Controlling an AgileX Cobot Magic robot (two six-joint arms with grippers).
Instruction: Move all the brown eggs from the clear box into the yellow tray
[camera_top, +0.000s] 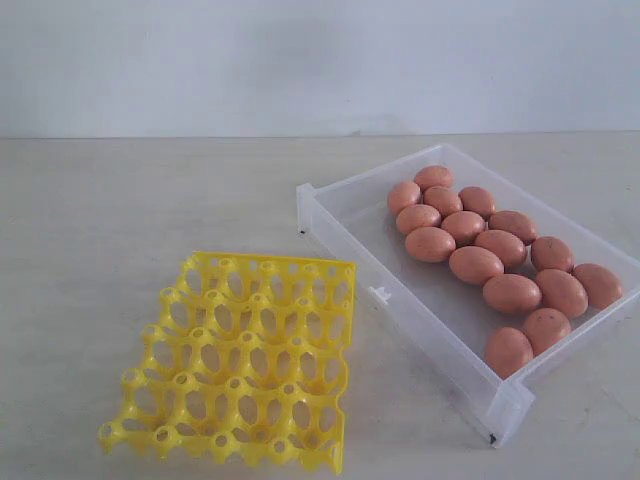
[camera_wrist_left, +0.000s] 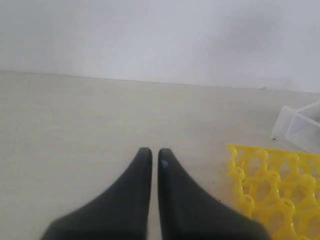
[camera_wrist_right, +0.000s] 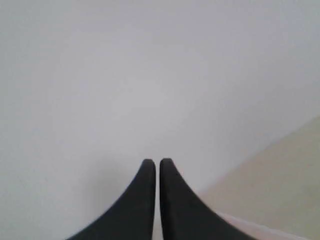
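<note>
Several brown eggs (camera_top: 476, 264) lie in a loose double row inside the clear box (camera_top: 345, 212) on the right of the exterior view. The yellow tray (camera_top: 240, 360) sits at the front left, all its cups bare. Neither arm shows in the exterior view. My left gripper (camera_wrist_left: 154, 152) is shut on nothing and hovers over bare table, with a corner of the yellow tray (camera_wrist_left: 272, 187) and of the clear box (camera_wrist_left: 300, 127) off to one side. My right gripper (camera_wrist_right: 158, 162) is shut on nothing and faces the pale wall.
The table top (camera_top: 120, 210) is pale beige and runs back to a plain white wall (camera_top: 300, 60). The box lies at an angle, one corner close to the tray's far edge.
</note>
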